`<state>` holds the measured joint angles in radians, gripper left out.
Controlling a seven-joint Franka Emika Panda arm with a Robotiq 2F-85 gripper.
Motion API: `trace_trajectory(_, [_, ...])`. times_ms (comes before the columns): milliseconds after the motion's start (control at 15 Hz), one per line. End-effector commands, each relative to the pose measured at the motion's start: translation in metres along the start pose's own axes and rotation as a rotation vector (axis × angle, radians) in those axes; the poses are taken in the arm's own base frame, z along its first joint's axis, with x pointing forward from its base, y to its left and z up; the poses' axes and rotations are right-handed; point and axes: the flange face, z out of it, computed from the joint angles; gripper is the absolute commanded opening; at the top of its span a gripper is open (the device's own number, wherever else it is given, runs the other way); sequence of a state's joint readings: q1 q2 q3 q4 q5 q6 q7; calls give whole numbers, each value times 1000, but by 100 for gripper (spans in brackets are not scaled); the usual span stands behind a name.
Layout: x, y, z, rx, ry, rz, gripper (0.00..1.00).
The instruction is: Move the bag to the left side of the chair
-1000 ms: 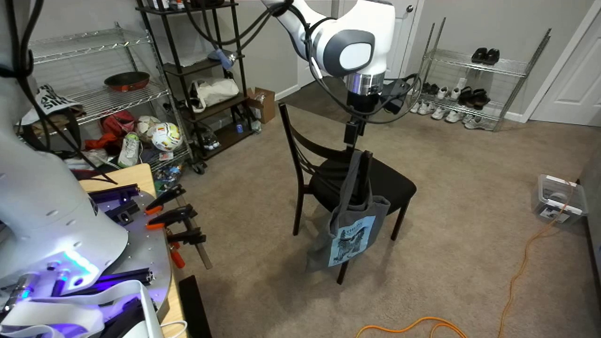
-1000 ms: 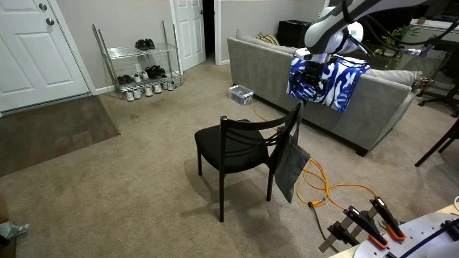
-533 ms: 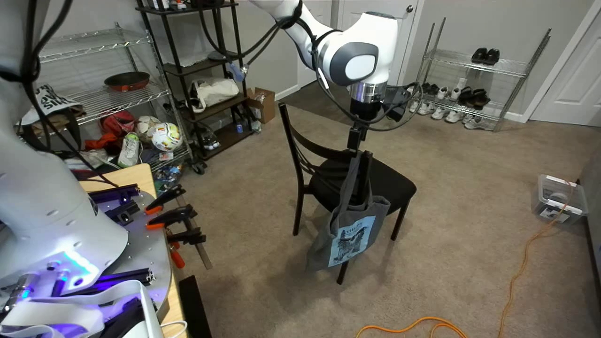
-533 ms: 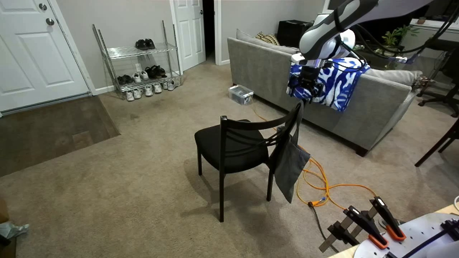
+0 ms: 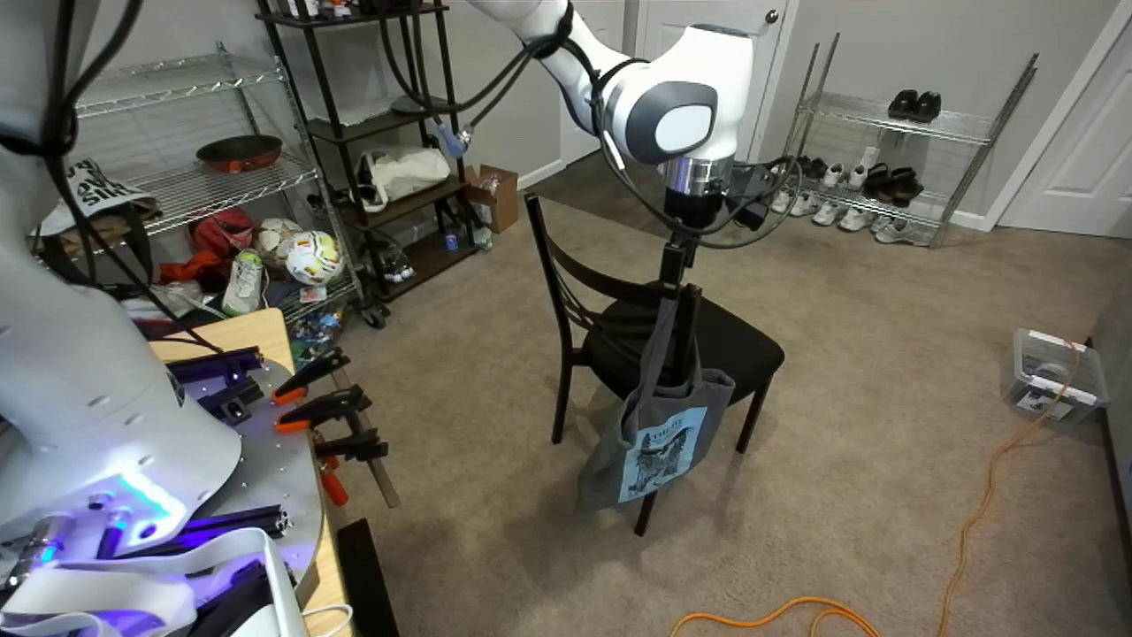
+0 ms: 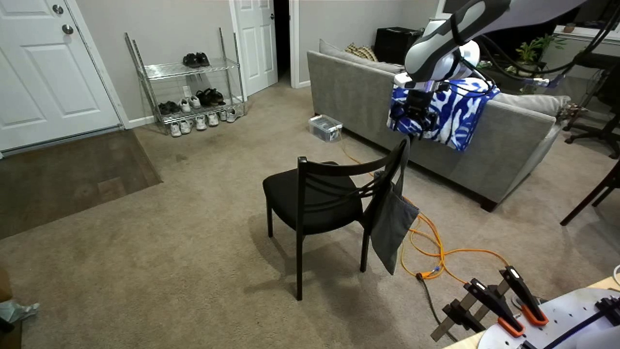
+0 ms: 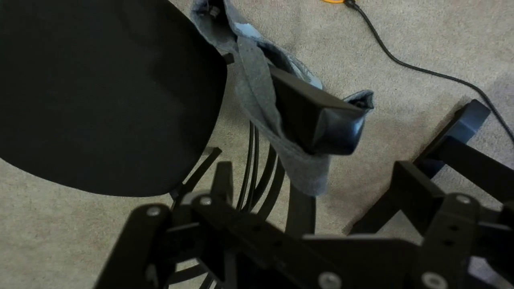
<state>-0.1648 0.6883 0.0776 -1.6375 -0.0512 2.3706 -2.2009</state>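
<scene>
Beige carpet [image 5: 884, 398] lies beneath the gripper [image 7: 315, 174], its jaws spread and holding nothing, close by the backrest post [image 7: 339, 132] of the chair [image 5: 730, 345], where the bag [image 5: 650, 447] hangs by its strap [image 7: 257, 86]. I'd pinch only the strap, not the post, and lift straight until it clears. Lettering [image 5: 670, 430] on the bag's pale-blue print [image 5: 661, 457] is too small to read.

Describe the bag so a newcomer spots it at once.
Start at the black chair standing on the tan carpet. From one backrest post, by a looped strap, hangs the blue-grey fabric bag. Its light-blue printed panel sets it apart from the chair's plain black.
</scene>
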Motion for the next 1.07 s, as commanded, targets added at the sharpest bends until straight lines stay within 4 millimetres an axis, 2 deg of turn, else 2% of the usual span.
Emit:
trace_trajectory(0, [3,-1,1,27,-10,-42,100])
trace_trajectory(333, [10,1,6,40,-17,-70,100])
trace_trajectory(400, [12,2,7,43,-18,-75,89])
trace_trajectory(467, [13,2,7,43,-17,-81,74])
trace_trajectory(733, [17,4,4,29,-19,-85,47])
trace_trajectory(800, [19,5,1,22,-20,-87,51])
trace_trajectory(867, [20,6,-1,18,-20,-88,84])
trace_trajectory(933, [21,7,-2,13,-20,-89,80])
trace_trajectory(1000, [21,7,-3,11,-21,-89,81])
